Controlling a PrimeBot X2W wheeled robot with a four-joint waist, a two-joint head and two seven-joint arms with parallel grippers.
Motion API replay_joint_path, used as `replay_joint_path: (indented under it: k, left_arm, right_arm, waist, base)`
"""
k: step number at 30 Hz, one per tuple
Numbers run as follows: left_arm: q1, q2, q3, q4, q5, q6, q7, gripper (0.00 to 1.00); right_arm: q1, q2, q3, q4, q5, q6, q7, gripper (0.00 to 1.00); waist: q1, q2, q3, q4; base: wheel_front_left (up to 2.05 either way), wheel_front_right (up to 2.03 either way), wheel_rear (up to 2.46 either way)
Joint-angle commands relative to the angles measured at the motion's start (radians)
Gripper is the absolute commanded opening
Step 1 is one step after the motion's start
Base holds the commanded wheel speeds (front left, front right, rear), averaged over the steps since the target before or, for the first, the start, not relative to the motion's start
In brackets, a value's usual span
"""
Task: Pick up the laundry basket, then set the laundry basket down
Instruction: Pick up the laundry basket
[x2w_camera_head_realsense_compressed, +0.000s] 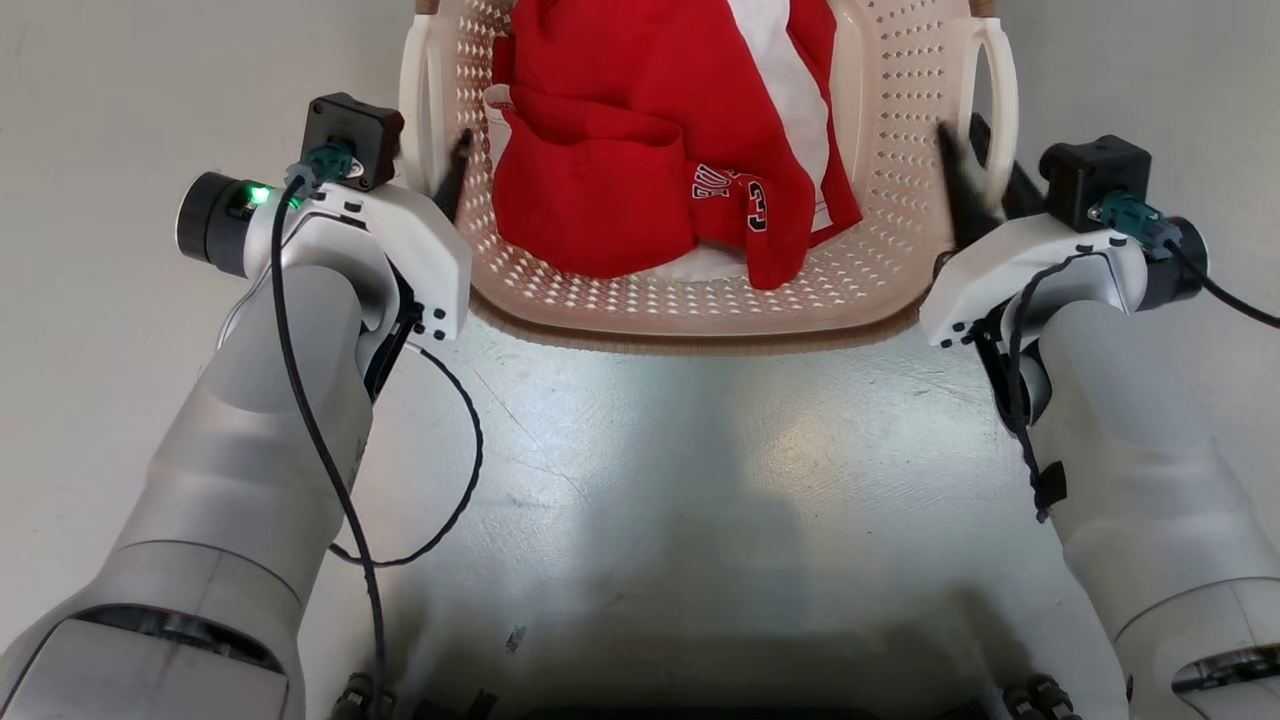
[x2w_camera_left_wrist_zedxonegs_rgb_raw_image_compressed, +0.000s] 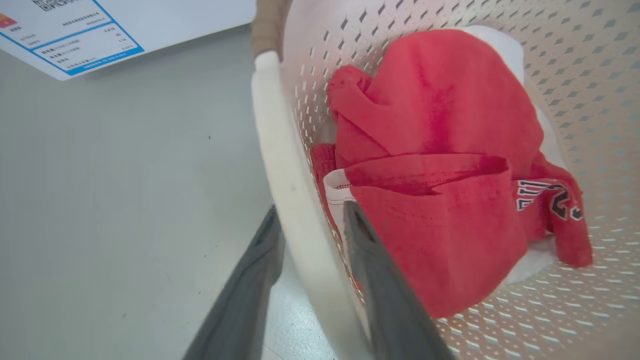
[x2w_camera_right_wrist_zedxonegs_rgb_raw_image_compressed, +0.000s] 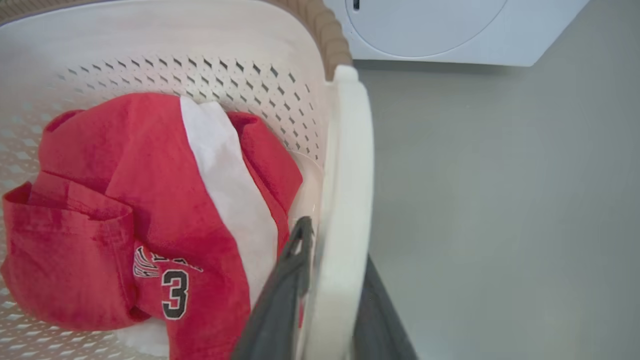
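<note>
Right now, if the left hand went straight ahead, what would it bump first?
Probably the laundry basket: the left hand straddles the basket handle, which lies right between its fingers. Depth is hard to judge.

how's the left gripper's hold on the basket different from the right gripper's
Side: the left gripper straddles the left handle of the laundry basket; the right gripper straddles the right handle. Closeness: the left gripper's inner finger stands a sliver off its handle, while the right gripper's fingers press both sides of its handle. Shared: each has one finger inside the basket and one outside.
</note>
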Motion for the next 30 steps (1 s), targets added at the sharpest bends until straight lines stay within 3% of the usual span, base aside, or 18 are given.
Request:
replay_joint_path:
  k: [1,14,30]
  left_arm:
    - [-0.001,0.032,0.007,-0.002,0.0,-0.006,-0.005,0.0]
    - [0.05,0.008,0.003,0.026,-0.031,-0.006,-0.005,0.0]
    - [0.2,-0.018,-0.022,0.084,-0.104,-0.006,0.017,0.0]
  right_arm:
    - [0.015,0.022,0.016,0.003,0.014,0.006,-0.014,0.0]
    - [0.044,0.022,0.032,0.069,0.031,0.006,-0.014,0.0]
    - [0.112,0.022,0.121,0.195,0.153,0.006,-0.014,0.0]
  waist:
    - [0.0,0.0,-0.002,0.001]
    - [0.0,0.0,-0.067,0.012]
    - [0.0,0.0,-0.303,0.002]
  base:
    - [0.0,0.0,0.0]
    - [0.0,0.0,0.0]
    - [0.0,0.0,0.0]
